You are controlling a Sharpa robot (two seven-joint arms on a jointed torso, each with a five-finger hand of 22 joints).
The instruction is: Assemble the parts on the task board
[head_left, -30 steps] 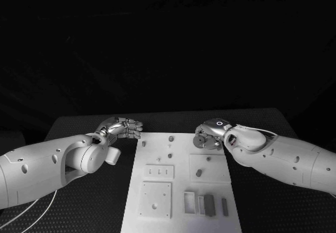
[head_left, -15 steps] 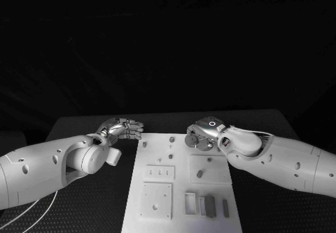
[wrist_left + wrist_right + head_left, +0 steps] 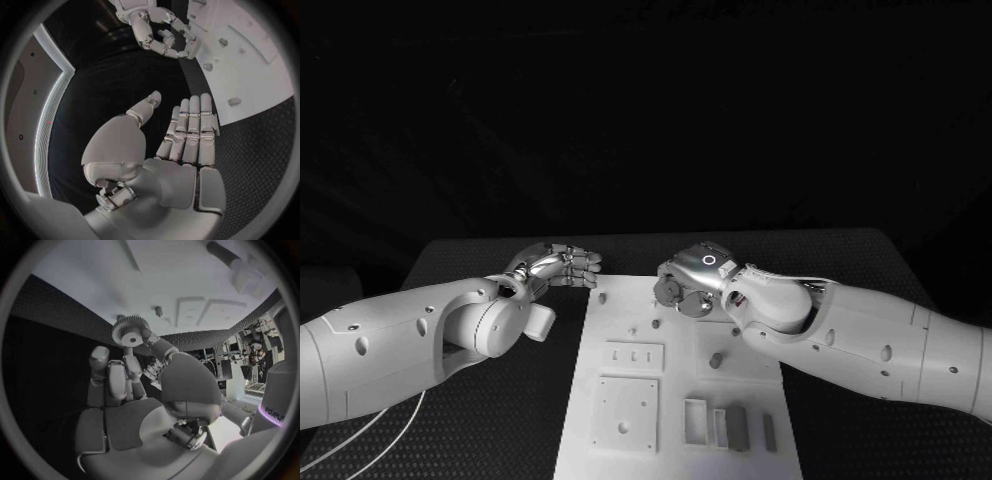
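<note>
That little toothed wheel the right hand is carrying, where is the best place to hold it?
By its toothed rim, from the sides, as the right hand does now: fingertips pinch the gear at its edge. That probably suits it, since the flat face and centre hole stay free for seating it on the task board.

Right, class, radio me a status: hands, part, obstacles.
Left hand open beside the board. Right hand holds the gear over the board's far end. Nothing in the way.

One white task board, one toothed gear pinched in the right hand, one left hand, two grey blocks and two hollow white frames at the board's near edge
</note>
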